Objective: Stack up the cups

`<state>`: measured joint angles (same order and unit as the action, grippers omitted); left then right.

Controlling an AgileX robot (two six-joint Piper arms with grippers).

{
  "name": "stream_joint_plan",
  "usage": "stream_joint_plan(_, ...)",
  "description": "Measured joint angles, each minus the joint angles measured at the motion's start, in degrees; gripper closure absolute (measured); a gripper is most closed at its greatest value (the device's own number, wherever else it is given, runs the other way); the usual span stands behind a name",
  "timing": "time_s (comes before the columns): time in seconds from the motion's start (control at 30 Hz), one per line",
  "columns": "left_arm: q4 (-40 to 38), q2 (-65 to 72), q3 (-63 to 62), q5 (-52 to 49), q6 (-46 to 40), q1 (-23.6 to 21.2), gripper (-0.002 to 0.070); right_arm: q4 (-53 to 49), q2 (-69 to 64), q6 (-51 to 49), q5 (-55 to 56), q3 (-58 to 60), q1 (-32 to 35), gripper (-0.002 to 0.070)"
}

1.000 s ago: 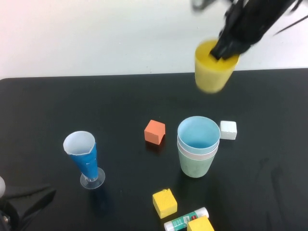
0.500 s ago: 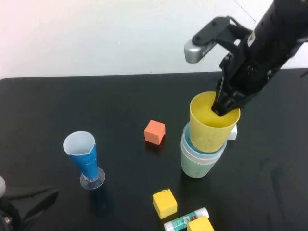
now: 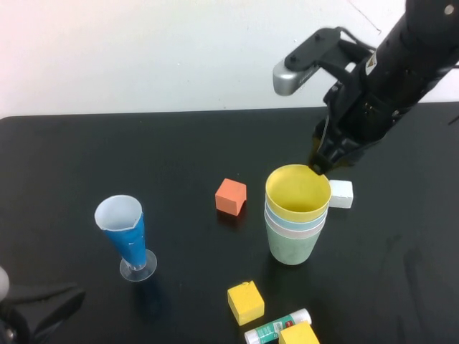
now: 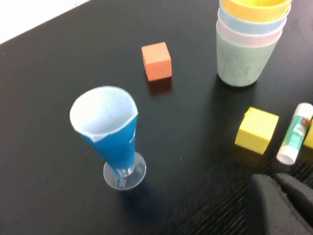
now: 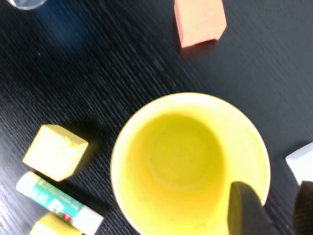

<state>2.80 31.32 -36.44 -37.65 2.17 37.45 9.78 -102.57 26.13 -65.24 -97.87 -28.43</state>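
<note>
Your yellow cup [image 3: 297, 192] has dropped from mid-air into the stack since a second ago; it now sits nested in the blue cup [image 3: 295, 221], pink cup [image 3: 293, 230] and green cup [image 3: 292, 247], upright mid-counter [image 3: 107, 158]. Your right hand [image 3: 321, 163] sits at the yellow rim's far side, fingers [image 5: 247, 210] parted, one inside and one outside the wall, not squeezing it. Your left hand [image 4: 281, 203] is parked at the near left corner, pressed together, holding nothing. Orange block [image 3: 230, 196] left of the stack, white block [image 3: 341, 193] just right; blue cone glass [image 3: 128, 233] well apart.
</note>
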Motion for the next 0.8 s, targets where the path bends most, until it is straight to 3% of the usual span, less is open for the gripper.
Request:
stream_joint_plan(0.27, 1.47, -12.73, 9.49, 4.11, 7.88, 0.0, 0.0676, 9.51, 13.68, 7.92, 7.94, 5.12, -0.92, 0.065)
stream_joint_plan(0.53, 3.94, -26.53, 15.17, 6.18, 11.82, 0.0, 0.0676, 12.31, 34.8, 15.21, 27.57, 28.63, -8.13, 0.0677)
stream_joint_plan(0.8, 4.34, -29.04, 17.42, 2.48, 12.39, 0.0, 0.0676, 13.77, 55.24, 17.21, 43.24, 50.07, -12.44, 0.0678)
